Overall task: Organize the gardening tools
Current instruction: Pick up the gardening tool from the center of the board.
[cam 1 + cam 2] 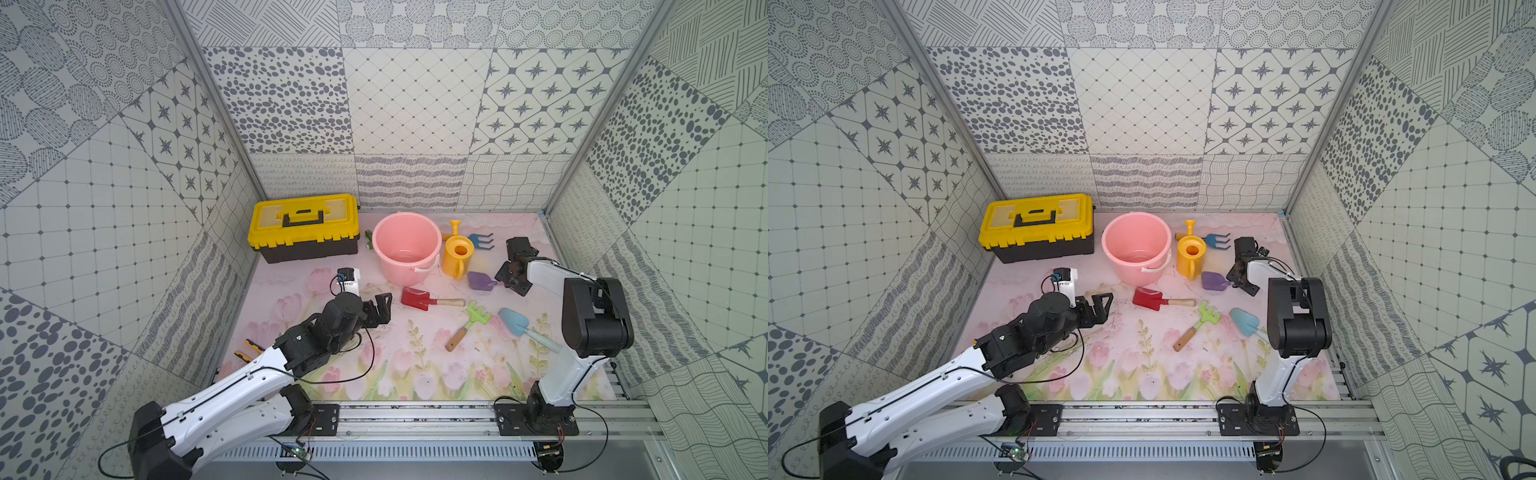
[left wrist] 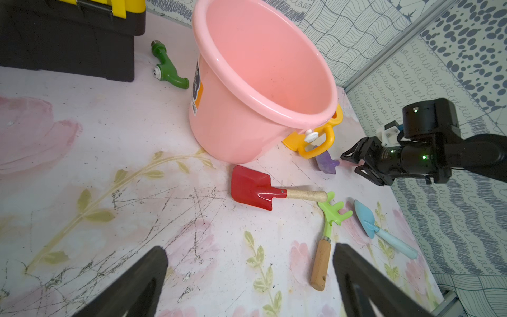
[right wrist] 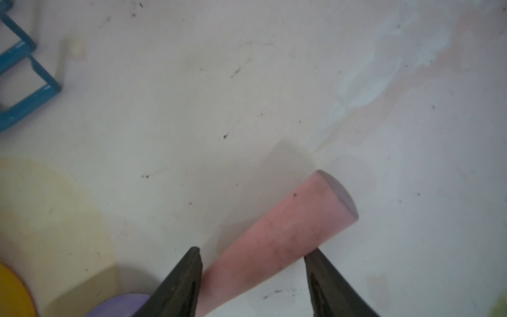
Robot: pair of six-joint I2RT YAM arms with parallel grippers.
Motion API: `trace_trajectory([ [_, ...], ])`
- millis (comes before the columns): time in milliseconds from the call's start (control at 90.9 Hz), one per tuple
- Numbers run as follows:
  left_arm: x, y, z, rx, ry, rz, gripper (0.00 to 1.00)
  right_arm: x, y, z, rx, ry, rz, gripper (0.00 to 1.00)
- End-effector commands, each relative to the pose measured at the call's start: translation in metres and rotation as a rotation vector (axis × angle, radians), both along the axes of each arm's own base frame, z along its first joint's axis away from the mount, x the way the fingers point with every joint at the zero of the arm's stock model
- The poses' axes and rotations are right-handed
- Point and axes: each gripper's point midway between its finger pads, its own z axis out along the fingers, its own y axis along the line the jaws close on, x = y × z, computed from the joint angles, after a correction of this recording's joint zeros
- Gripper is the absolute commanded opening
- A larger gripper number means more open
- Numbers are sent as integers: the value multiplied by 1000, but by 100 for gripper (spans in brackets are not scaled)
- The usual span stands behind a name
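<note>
Presently in hand: picking up the purple scoop (image 1: 480,280), as we judge it; no tool lies in the pink bucket (image 1: 375,245) yet.
Top view, right gripper (image 1: 508,282): low over the mat (image 1: 415,374), at the scoop's handle end, with the yellow watering can (image 1: 457,257) just beyond the blade.
Top view, left gripper (image 1: 381,308): jaws wide apart and holding nothing, near the blade of the red spade (image 1: 415,298).
Top view, other tools: the blue fork (image 1: 482,241) lies behind the watering can; the green rake (image 1: 465,328) and light-blue trowel (image 1: 514,322) lie side by side nearer the rail, apart from both grippers.
Left wrist view: the red spade (image 2: 251,188) lies flat just in front of the bucket, ahead of the spread left gripper (image 2: 249,248); the rake's wooden handle lies close to one finger.
Right wrist view: the scoop's pink handle (image 3: 288,227) runs between the two fingers (image 3: 178,285) of the right gripper (image 3: 253,251). One finger seems to touch it, but we cannot tell whether it is pinched yet.
Next move, our judgement: a firm pinch on the handle, then a lift clear of the watering can; the bucket looks the likely destination.
</note>
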Motion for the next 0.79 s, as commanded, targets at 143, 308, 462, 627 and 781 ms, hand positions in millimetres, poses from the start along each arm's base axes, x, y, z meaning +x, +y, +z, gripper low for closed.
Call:
trace_trajectory([
  [143,-2,-4,9,-32,-28,-19,99,-35,17,18,70,-59,16,70],
  [308,-1,-4,7,-29,-26,-16,99,-26,25,46,46,-147,83,77],
  [462,-1,-4,7,-26,-27,-18,100,6,36,53,62,-198,145,75],
  [627,-1,-3,8,-20,-32,-15,99,36,36,41,46,-168,165,74],
  [781,-2,-1,9,-18,-38,-13,99,28,21,8,97,-91,101,77],
])
